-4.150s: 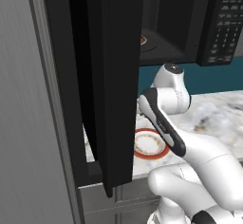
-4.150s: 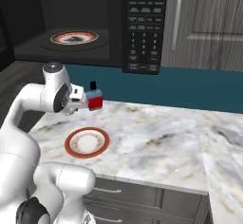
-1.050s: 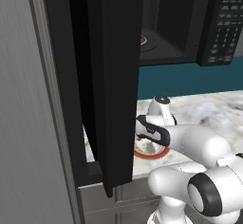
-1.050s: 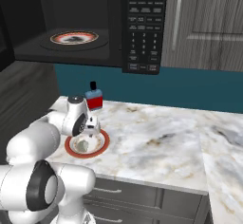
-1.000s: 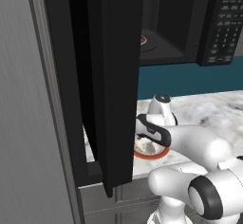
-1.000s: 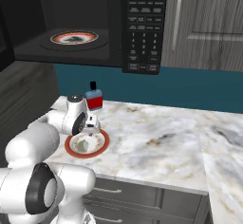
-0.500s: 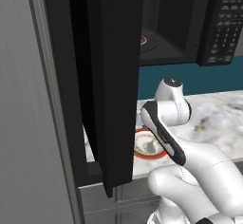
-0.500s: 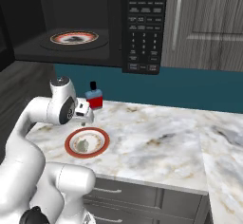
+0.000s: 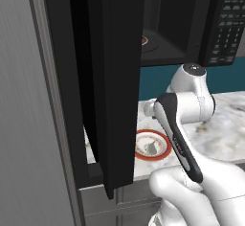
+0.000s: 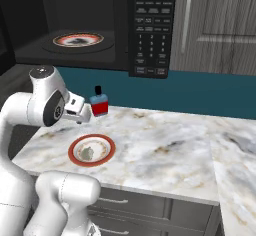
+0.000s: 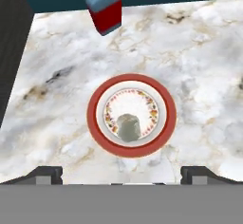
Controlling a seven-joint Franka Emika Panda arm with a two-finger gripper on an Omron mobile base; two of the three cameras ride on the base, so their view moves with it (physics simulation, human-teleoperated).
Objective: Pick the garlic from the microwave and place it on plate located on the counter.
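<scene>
My gripper [image 11: 121,173] was wide open and held nothing, hovering above the plate [image 11: 163,99]. Garlic [image 11: 128,126] sat on the plate's middle, on the counter [image 10: 165,150] in front of the red bottle [image 10: 99,102].

Microwave [image 9: 191,24] interior — mostly behind its open door; bottle [image 11: 105,7] top — cut by hand view's edge.

Around the plate [image 10: 92,150] the counter [image 10: 165,152] lies bare on its right and near side, open for a pass from above. Behind the plate, toward the teal wall, a red bottle with a blue shoulder [image 10: 99,102] stands upright, apart from the rim. Left of the plate the swung-out door [image 9: 112,81] of the microwave [image 10: 125,25] overhangs the counter edge and blocks that side
</scene>
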